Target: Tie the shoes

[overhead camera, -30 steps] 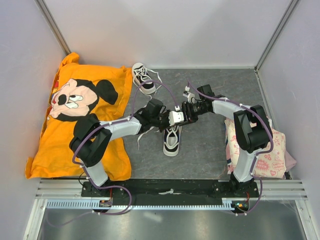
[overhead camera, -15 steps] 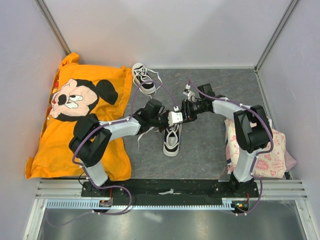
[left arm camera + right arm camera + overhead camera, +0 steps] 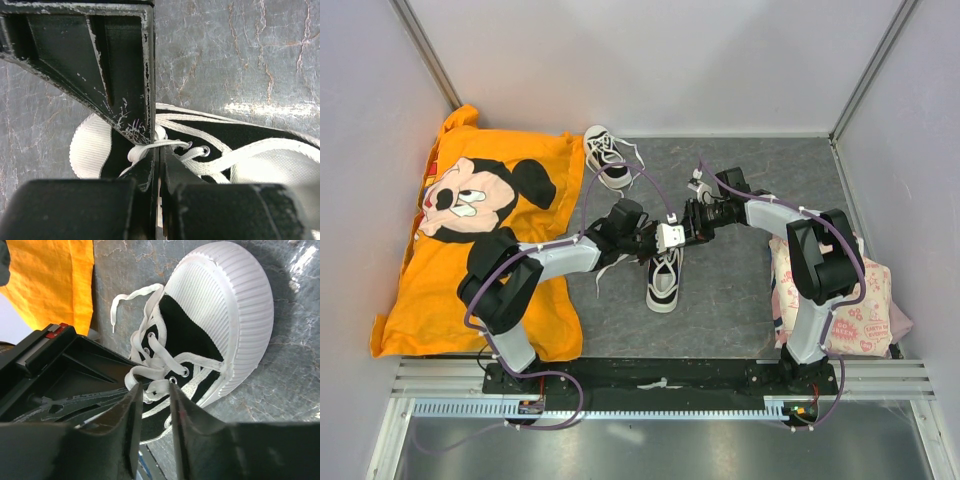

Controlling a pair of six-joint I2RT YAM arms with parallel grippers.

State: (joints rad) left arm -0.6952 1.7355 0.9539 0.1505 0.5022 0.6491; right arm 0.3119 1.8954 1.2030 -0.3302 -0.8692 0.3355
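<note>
One black sneaker (image 3: 663, 279) with a white toe cap lies mid-table, toe toward the arms. It also shows in the right wrist view (image 3: 210, 325) and the left wrist view (image 3: 260, 150). My left gripper (image 3: 650, 243) (image 3: 159, 147) is shut on a white lace (image 3: 167, 144) at the shoe's top eyelets. My right gripper (image 3: 678, 236) (image 3: 152, 385) meets it from the right, its jaws a little apart with a lace loop (image 3: 159, 388) between the tips. The second sneaker (image 3: 605, 156) lies at the back, untouched, its laces loose.
An orange Mickey Mouse shirt (image 3: 470, 230) covers the left of the table. A pink patterned cloth (image 3: 850, 310) lies at the right under the right arm. White walls enclose the grey tabletop (image 3: 750, 290) on three sides.
Both grippers have barely moved over the shoe's laces. The shoes have not moved.
</note>
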